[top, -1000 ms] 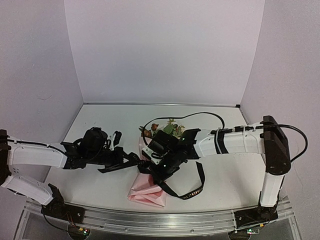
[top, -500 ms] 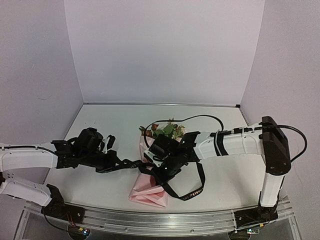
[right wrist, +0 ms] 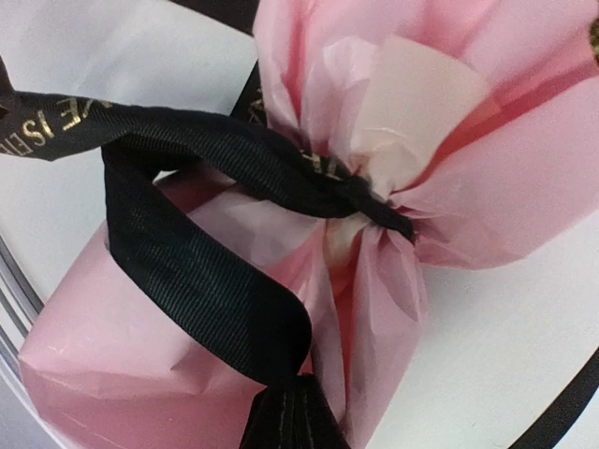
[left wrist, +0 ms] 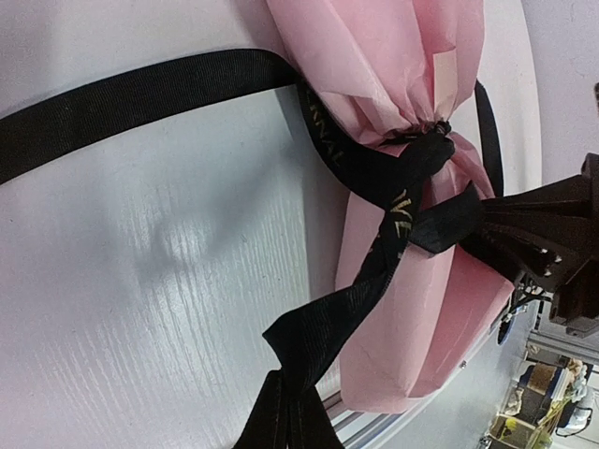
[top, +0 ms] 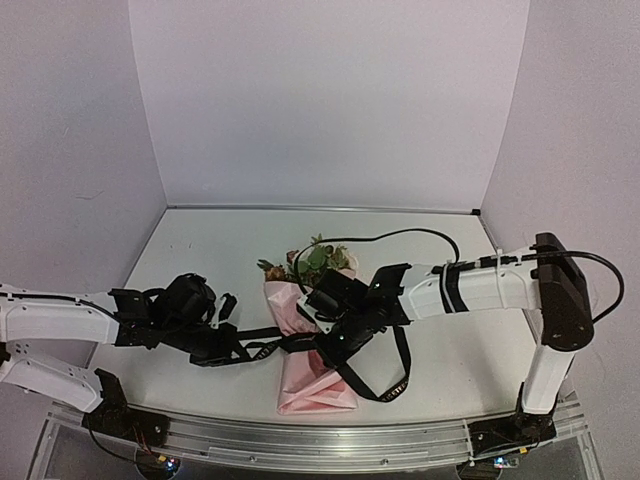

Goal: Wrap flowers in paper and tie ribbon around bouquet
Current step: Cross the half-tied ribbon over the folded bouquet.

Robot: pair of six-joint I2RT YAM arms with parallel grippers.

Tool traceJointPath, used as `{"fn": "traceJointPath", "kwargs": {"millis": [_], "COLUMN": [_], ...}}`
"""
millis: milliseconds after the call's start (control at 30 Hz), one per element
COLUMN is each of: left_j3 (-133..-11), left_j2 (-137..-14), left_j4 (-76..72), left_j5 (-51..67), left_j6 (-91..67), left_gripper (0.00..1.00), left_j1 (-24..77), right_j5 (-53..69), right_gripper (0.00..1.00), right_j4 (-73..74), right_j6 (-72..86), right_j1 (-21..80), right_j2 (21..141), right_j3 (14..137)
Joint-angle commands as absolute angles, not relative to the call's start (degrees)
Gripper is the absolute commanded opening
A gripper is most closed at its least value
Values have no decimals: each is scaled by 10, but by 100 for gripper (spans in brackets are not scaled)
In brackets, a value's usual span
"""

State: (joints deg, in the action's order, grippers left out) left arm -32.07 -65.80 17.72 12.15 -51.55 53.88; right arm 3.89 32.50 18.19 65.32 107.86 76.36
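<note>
The bouquet point(top: 298, 310) lies on the white worktop point(top: 220, 250) between the two arms. Its flowers point(top: 318, 260) point to the far side and the pink paper point(top: 315, 392) flares out toward the near edge. The ribbon point(top: 268, 336) is knotted round the gathered waist of the paper. One strand stretches left, nearly taut, to the left end effector point(top: 238, 346), which is clamped tight on it just beside the bouquet. The right end effector point(top: 335, 345) sits right over the bouquet's waist and pinches the other strand, and a slack loop trails onto the worktop to its right. The left arm point(top: 60, 320) reaches in low and almost level from the left edge. The right arm point(top: 490, 290) extends leftward from its upright post, with the wrist dipped down at the bouquet.
</note>
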Motion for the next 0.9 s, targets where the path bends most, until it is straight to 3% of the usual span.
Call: {"fn": "traceJointPath", "kwargs": {"millis": [0,200,400,500,733,867], "left_j3": [-317,-333,-344,-352,-414,-493], "left_j2": [-659,-667,-612,-565,-588,-701], "left_j4": [193,165,164,163,150,154], "left_j5": [109,106,78,60,95,147], "left_j6": [-518,-506,-489,-473,-354,-260], "left_gripper": [0,2,33,42,45,38], "left_j1": [542,542,541,537,472,460], "right_j5": [6,71,122,136,123,52], "right_gripper": [0,0,0,1,43,53], "right_j4": [335,374,401,390,343,328], "right_j6": [157,105,86,87,108,123], "right_j1": [653,671,676,676,676,675], "right_j2": [1036,1036,1056,1058,1027,992], "right_j3": [762,810,823,821,791,762]}}
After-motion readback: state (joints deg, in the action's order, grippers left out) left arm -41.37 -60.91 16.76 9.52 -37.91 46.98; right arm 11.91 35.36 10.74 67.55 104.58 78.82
